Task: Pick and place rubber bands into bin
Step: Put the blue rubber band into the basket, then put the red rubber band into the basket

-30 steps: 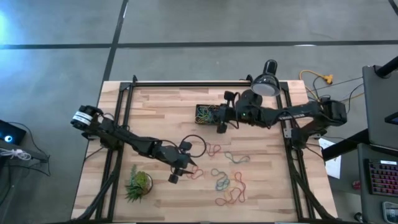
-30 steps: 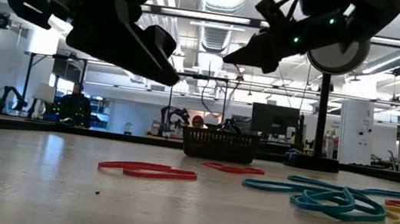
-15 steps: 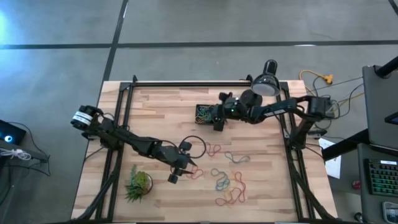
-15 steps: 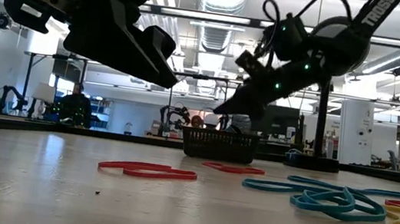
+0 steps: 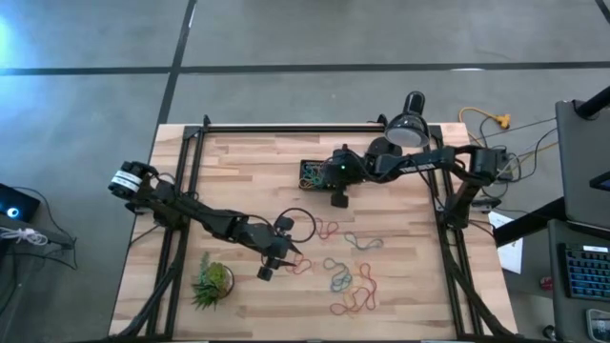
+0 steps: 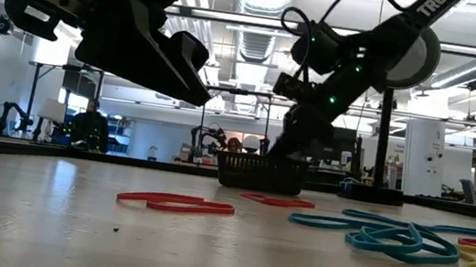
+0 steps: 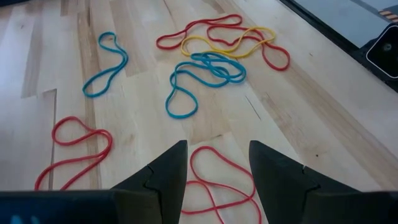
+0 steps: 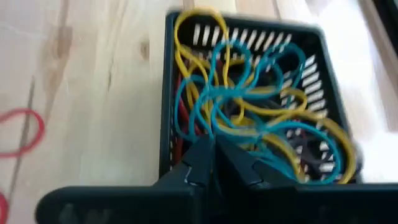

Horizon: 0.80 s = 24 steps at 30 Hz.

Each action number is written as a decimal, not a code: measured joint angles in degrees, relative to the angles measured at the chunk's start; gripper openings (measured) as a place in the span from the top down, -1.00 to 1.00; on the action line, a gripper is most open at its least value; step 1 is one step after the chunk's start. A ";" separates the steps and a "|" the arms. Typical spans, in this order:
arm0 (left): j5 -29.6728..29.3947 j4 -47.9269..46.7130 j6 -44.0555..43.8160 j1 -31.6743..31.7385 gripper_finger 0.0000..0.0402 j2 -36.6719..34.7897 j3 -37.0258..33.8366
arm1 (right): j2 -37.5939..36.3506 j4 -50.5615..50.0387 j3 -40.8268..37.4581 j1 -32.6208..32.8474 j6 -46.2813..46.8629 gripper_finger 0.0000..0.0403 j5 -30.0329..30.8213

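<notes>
Over bin [image 5: 313,173]: right pincer [image 5: 327,171] moved in, closed, empty; left pincer [image 5: 286,255] unmoved, open

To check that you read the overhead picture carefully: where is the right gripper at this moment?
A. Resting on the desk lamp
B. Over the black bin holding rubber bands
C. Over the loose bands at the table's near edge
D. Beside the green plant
B: the high view shows the right gripper reaching over the bin, and its wrist view looks straight down past its closed fingers onto the yellow and blue rubber bands inside.
</notes>
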 joint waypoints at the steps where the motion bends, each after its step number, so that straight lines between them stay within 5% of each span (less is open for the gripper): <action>1: 0.00 0.00 -0.02 0.00 0.22 0.00 0.00 | 0.00 -0.53 0.77 0.00 0.09 0.89 -0.28; 14: 0.00 -0.41 -0.30 0.00 0.22 0.00 0.00 | -0.04 -10.09 8.36 0.00 1.40 0.31 -1.63; 24: -0.15 -7.03 -2.00 0.02 0.22 0.55 -0.04 | -0.22 -11.66 12.35 3.75 -2.12 0.11 -4.90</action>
